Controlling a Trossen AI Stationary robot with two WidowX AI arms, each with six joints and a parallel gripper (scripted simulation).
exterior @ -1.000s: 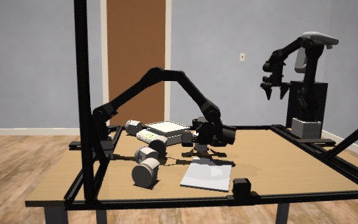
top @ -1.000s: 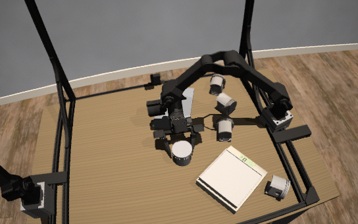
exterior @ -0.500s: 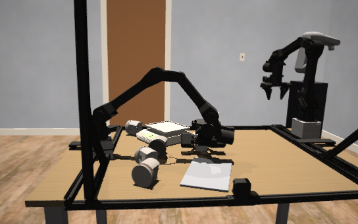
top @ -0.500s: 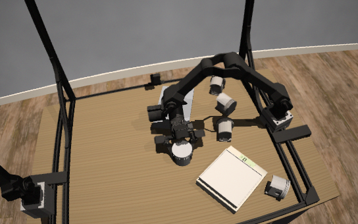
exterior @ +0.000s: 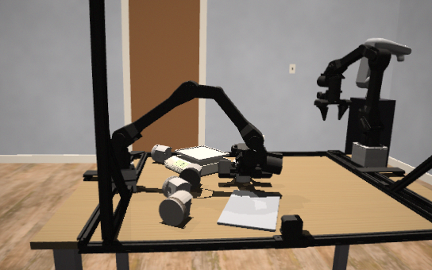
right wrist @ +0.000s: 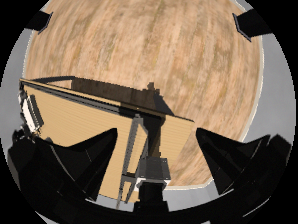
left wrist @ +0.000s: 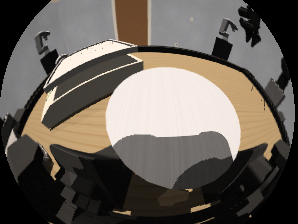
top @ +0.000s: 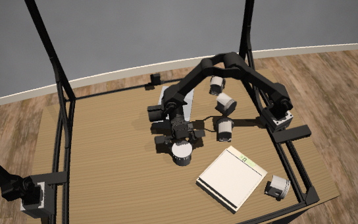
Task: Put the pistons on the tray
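One piston (top: 181,149) (exterior: 243,179) (left wrist: 172,107) stands upright on the bench, long axis vertical, its round, pale, flat crown facing up, and there are ring grooves just below the rim on a shadowed grey side! It's near the scale (top: 230,178) (exterior: 202,152) (left wrist: 92,75), off the tray (top: 188,107) (exterior: 250,212). The left gripper (top: 181,143) (exterior: 242,174) (left wrist: 164,133) has it clasped between both fingers, its arm arched high and reaching down; the right gripper (exterior: 333,118) (right wrist: 158,132) hangs wide open in the air.
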